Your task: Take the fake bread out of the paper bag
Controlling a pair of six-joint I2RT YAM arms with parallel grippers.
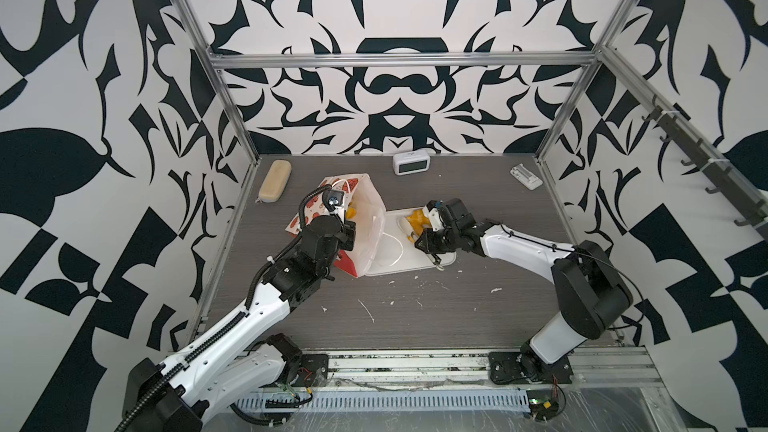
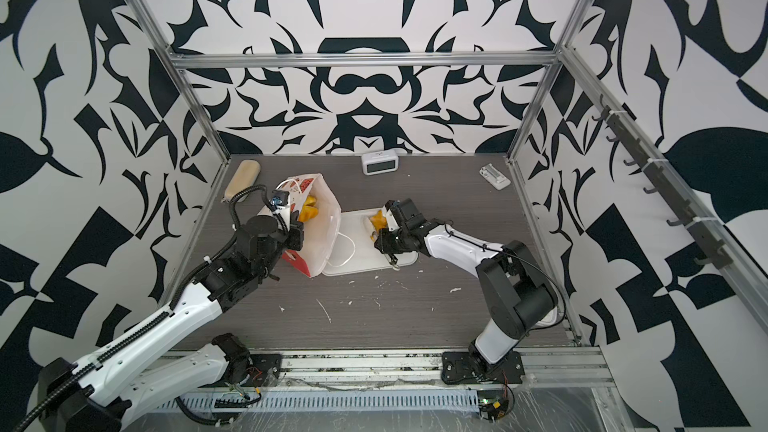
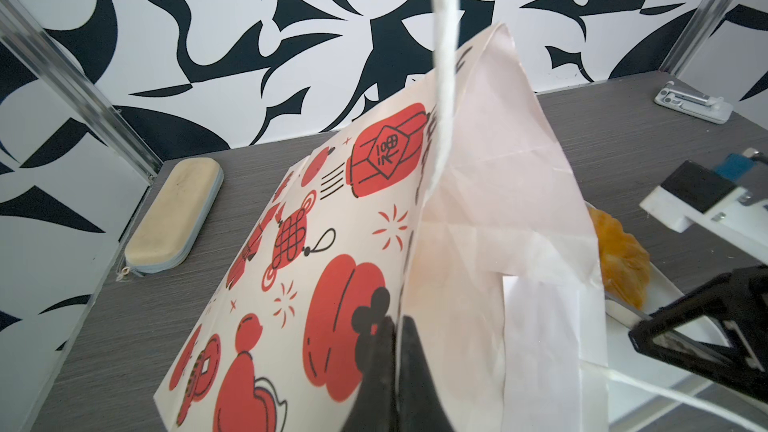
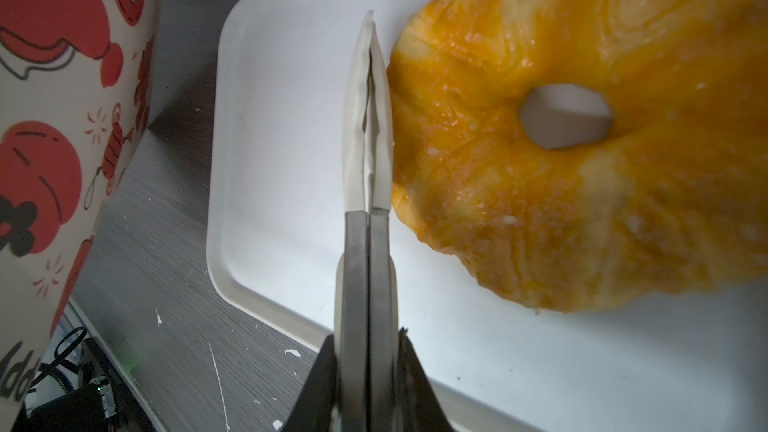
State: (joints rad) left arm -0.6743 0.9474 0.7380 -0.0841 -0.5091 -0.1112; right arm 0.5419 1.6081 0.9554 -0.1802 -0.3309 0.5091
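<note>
- On white tray (image 4: 270, 160), just right of the bag: big ring (image 4: 519, 209) of the fake bread, w/ the pale tips of the tongs beside it. More yellow pieces (image 2: 309, 213) sat inside the paper bag (image 1: 371, 224), near its mouth.
- Bread looked light & prob. hollow, w/ glossy skin over flaky ridges, so likely slippery. Best hold, I judged: across the ring's band via the hole, or mid-body on the rolls.
- Bag: thin creased paper, red prints outside, white inside, tilted w/ mouth toward tray. It would prob. crumple or slide if let go. Cord handle (image 1: 395, 249) lay limp on the tray.
- Left gripper (image 3: 395, 334): pressed together, pinching the bag's wall at the mouth edge.
- Right gripper (image 4: 369, 118): holding the slim pale-tipped tongs, nothing betw. their tips, just beside the ring's outer rim. Couldn't tell if touching.
- Tray: smooth, hard, rounded corners, low lip.
- Table (image 1: 415, 317): grey woodgrain w/ white flecks. Tan case (image 1: 274, 180) & small clock (image 1: 410, 163) sat well apart at the back.
</note>
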